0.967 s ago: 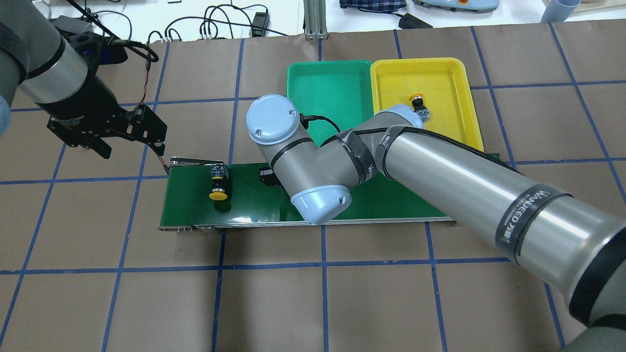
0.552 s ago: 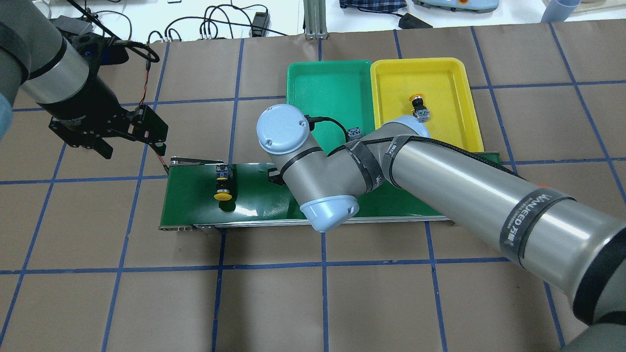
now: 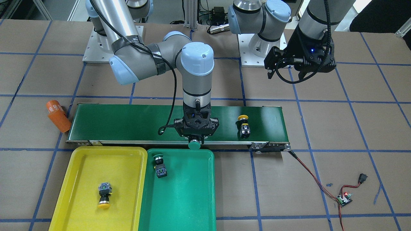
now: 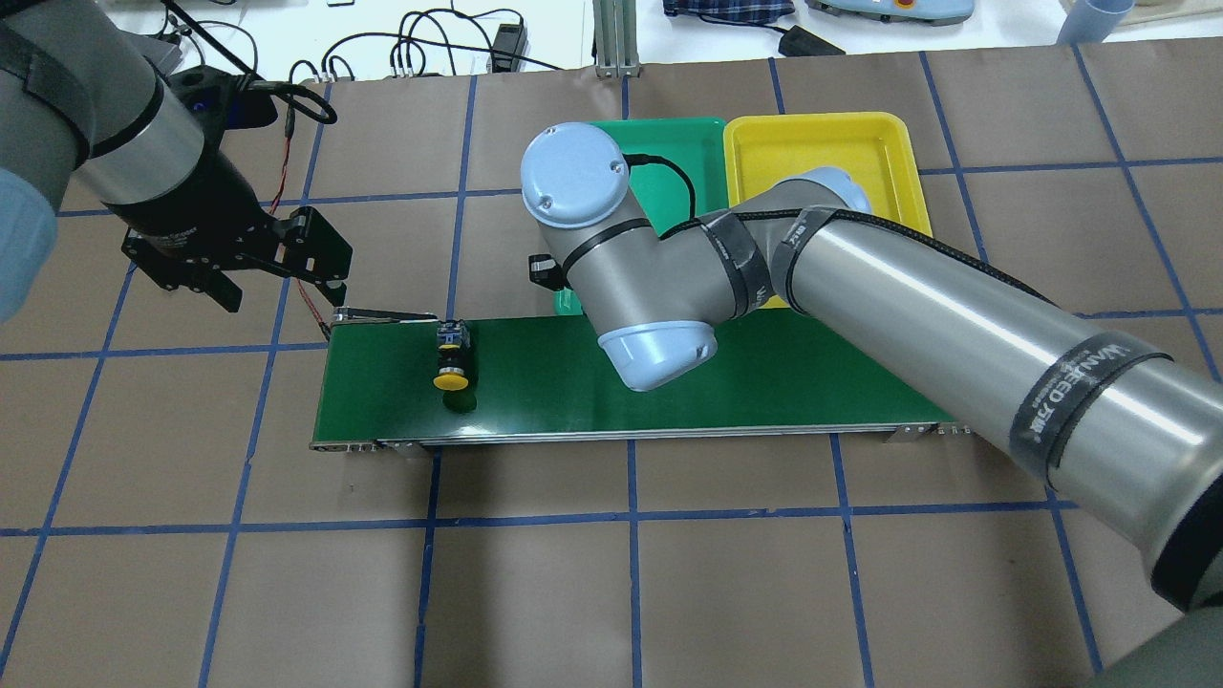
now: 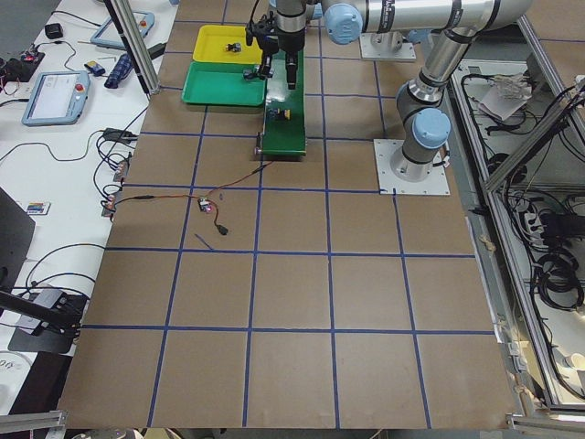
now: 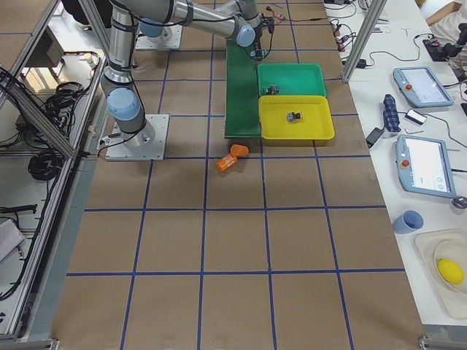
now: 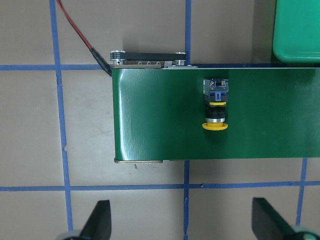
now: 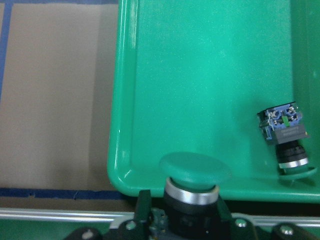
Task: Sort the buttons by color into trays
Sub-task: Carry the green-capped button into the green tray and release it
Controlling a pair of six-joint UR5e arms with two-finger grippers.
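Observation:
My right gripper (image 3: 194, 140) is shut on a green-capped button (image 3: 194, 145), holding it over the near rim of the green tray (image 3: 183, 199); in the right wrist view its cap (image 8: 195, 169) hangs above the tray's corner. Another green-capped button (image 3: 159, 166) lies in that tray. A yellow-capped button (image 3: 104, 193) lies in the yellow tray (image 3: 77, 173). A second yellow-capped button (image 4: 452, 363) lies on the conveyor belt (image 4: 535, 392). My left gripper (image 4: 282, 287) hovers open beside the belt's end, with nothing between its fingers (image 7: 98, 221).
An orange cylinder (image 3: 58, 115) lies on the table at the belt's other end. A red-and-black wire runs from the belt to a small controller board (image 3: 344, 199). My right arm's elbow and forearm (image 4: 860, 277) cover much of both trays in the overhead view.
My right arm has carried the green-capped button off the belt to the green tray's edge. The yellow-capped button has travelled along the belt toward the trays. My left gripper shifted slightly.

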